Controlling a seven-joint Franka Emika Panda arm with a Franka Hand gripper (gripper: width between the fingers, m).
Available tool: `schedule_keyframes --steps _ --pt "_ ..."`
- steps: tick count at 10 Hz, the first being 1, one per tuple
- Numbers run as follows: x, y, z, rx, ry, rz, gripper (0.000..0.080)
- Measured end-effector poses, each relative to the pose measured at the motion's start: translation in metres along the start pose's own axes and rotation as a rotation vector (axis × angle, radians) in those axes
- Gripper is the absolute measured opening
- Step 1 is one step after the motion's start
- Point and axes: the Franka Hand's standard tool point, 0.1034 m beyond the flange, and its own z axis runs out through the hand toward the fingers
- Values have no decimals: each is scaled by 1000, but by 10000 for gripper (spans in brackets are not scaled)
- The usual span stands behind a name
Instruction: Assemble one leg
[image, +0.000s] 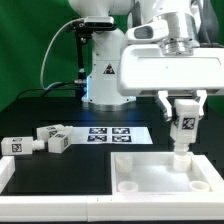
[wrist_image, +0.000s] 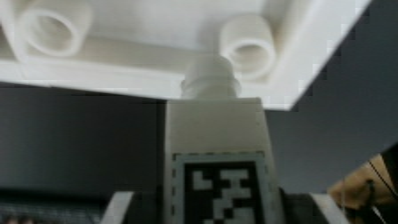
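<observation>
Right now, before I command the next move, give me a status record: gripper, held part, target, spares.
gripper: gripper shut on the leg
leg pose: upright, narrow tip down
target: corner socket of the tabletop; tip is at it, seated or not cannot tell
spares: spare legs on the table, exterior view's left
</observation>
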Motion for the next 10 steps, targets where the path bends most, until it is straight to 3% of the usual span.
schedule_keyframes --steps 1,4,6,8,10 --pt "-13 2 6 -1 -42 1 284" --pt "-16 0 15 12 -71 16 284" --pt "-6 -15 23 33 -58 14 284" --pt "15 0 23 25 -26 31 284" --pt "12 5 23 25 -25 35 284"
